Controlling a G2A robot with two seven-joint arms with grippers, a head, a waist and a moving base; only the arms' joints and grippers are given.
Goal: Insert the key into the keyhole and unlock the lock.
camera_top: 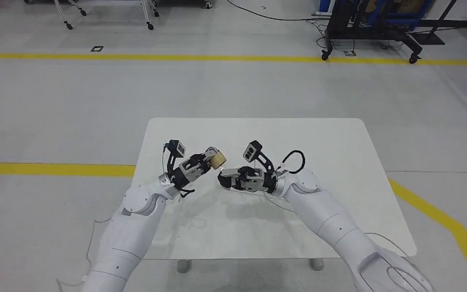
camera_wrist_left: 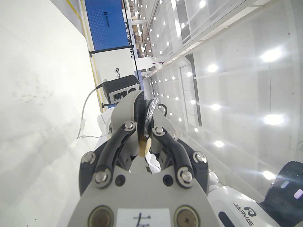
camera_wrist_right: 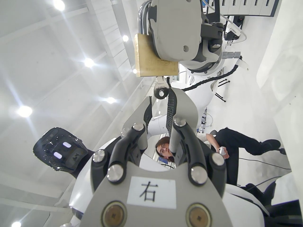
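Left claw (camera_wrist_left: 148, 116) clamps the lock (camera_wrist_right: 153, 57) above the table (camera_top: 328, 146), its keyhole end turned right; the key (camera_wrist_right: 161, 88) juts from that end, shaft in line with the right claw (camera_wrist_right: 159, 100), whose fingers stand apart, the key's head just at their tips.

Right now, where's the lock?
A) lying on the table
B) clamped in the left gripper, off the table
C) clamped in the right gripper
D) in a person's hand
B: the left wrist view shows the lock pinched between the left gripper fingers, and the top view shows it held above the table.
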